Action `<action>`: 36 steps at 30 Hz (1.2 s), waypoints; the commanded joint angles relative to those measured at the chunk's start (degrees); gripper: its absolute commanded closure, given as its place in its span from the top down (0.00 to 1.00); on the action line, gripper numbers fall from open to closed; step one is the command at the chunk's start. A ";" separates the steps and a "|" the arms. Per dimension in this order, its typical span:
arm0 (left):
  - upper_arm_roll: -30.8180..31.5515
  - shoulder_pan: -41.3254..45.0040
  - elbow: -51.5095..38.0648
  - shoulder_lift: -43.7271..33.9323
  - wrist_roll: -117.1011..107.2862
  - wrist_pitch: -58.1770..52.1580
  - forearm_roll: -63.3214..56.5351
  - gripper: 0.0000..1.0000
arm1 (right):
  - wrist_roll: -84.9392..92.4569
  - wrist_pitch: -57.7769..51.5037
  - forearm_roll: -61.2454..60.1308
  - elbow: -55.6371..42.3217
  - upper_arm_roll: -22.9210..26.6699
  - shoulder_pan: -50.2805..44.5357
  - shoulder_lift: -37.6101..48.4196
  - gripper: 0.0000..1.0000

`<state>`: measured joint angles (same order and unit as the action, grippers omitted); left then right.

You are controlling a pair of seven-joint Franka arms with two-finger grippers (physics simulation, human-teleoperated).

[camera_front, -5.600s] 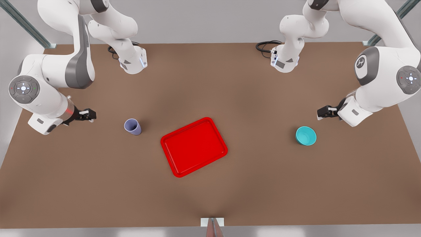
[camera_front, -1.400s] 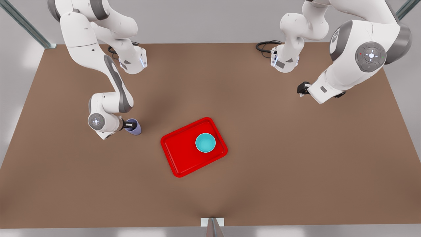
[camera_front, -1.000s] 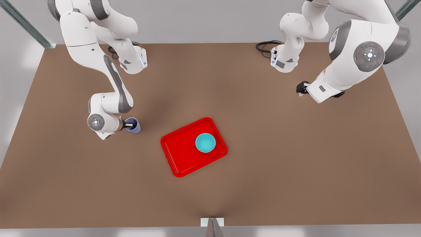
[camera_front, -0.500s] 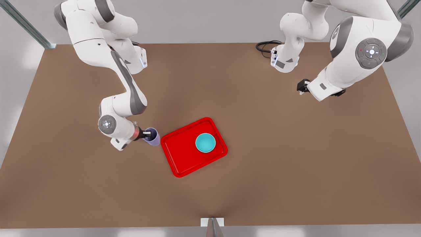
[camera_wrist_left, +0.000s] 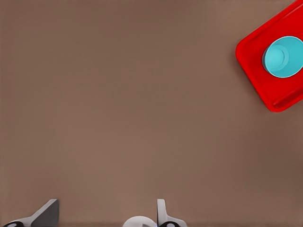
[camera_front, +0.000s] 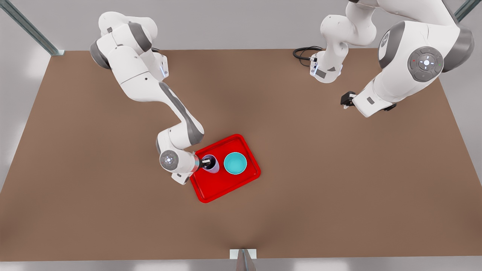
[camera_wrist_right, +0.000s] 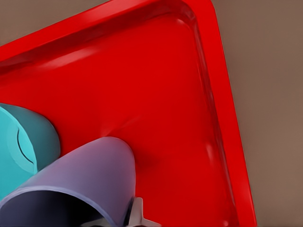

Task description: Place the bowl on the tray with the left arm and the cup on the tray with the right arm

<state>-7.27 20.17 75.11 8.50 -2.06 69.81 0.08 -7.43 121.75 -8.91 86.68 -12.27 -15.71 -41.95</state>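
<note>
Jaws clamped on the cup's (camera_front: 211, 164) rim, the right gripper (camera_front: 206, 162) has carried it from the table onto the tray (camera_front: 214, 190), beside the bowl (camera_front: 235, 163). The left gripper (camera_front: 345, 101) waits, fingers parted, mostly hidden behind its wrist.

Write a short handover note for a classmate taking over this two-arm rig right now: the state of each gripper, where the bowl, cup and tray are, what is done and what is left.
Right gripper: shut on the cup, holding it by the rim over the tray, beside the bowl.
Left gripper: open, holding nothing, waiting over the table toward the front view's right.
Bowl: upright on the tray, free of both grippers.
Done: bowl placed.
Left: whether the cup's base touches the tray cannot be told; lower it if needed, open the right gripper, pull the arm away.
</note>
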 commanded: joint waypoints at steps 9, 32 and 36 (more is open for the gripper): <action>-0.03 0.05 -0.05 -0.06 0.13 -0.21 0.01 1.00 | -0.21 -0.55 0.03 -1.08 -0.03 0.41 0.64 1.00; -0.82 0.14 -0.05 -0.24 0.22 -5.13 0.10 1.00 | 7.26 -54.96 18.23 -19.55 4.45 16.41 23.84 1.00; -0.82 0.14 -0.05 -0.15 0.22 -5.13 0.01 1.00 | 7.26 -54.78 18.05 -18.22 4.98 15.97 23.67 1.00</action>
<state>-8.04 20.34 75.08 8.40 -1.88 65.42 0.15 -4.11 69.23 9.16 68.30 -7.36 0.33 -18.43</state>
